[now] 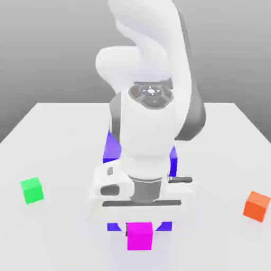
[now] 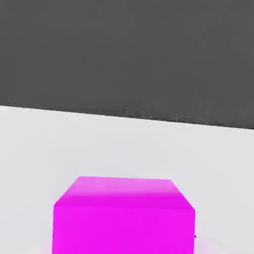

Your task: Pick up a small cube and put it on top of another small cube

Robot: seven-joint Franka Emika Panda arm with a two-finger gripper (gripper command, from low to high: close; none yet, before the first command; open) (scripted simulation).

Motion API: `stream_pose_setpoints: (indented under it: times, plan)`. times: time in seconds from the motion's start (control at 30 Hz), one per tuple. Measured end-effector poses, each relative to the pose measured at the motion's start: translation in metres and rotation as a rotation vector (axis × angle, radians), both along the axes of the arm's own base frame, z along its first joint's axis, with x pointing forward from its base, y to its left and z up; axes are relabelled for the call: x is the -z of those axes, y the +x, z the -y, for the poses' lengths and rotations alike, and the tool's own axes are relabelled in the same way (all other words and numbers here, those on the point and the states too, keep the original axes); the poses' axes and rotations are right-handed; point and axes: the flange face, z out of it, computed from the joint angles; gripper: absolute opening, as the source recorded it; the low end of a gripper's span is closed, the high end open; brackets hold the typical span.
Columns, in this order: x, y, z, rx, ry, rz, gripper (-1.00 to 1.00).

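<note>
The small cube is plain magenta-pink and sits at the front of the white table. Its top edge is tucked right under the white hand of my gripper. The gripper comes straight down over it and is shut on it. In the hand view the same small cube looms very close, with its top face and one side showing and the table beneath it. A green small cube rests at the exterior view's left. An orange small cube rests at the exterior view's right.
A big purple-blue block stands directly behind the hand, mostly hidden by the arm. Its corners peek out on both sides of the magenta cube. The table's far edge meets a dark grey backdrop.
</note>
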Motion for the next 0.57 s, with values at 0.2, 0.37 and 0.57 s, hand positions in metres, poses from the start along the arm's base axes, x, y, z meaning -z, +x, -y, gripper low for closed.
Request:
stream_pose_setpoints:
  times: [0.2, 0.37, 0.57]
  plan:
    - [-0.016, -0.105, 0.167, 0.643, 0.016, 0.043, -1.0]
    - [0.014, -0.225, 0.254, 1.196, 0.045, 0.045, -1.0]
    - [0.046, -0.22, 0.245, 1.198, 0.049, 0.042, 1.0]
